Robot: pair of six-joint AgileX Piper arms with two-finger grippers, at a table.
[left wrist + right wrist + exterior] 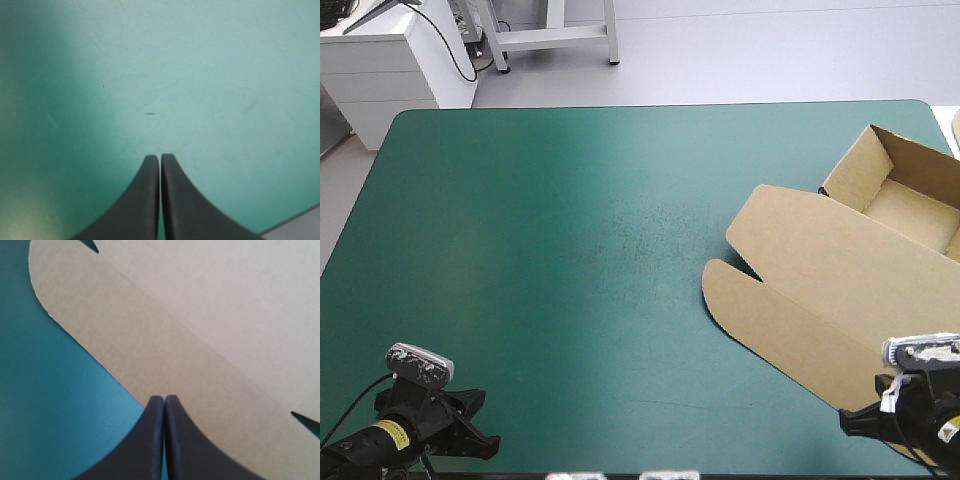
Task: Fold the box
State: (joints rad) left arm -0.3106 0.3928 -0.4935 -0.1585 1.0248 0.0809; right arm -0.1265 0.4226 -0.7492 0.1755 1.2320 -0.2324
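High view: the box [850, 250] lies at the tabletop's [570, 250] right side, with its tray [915, 205] walled up by the far-right edge and its lid [800, 290] flat, reaching toward the middle. Judgement: the tray is formed and the lid is the step in hand. The left end effector [470, 420] sits at the near-left corner, well apart from the box, and the right end effector [865, 420] is at the lid's near edge. There is ample bare cover left of the box. Left wrist view: the left end effector [160, 157] is clenched and empty over bare tabletop [200, 75], with the table's edge close beside it. Right wrist view: the right end effector [164, 399] is clenched and grasps nothing, its tip at the lid's [210, 340] rounded flap edge. The next move likely calls for parting the fingers and catching that edge.
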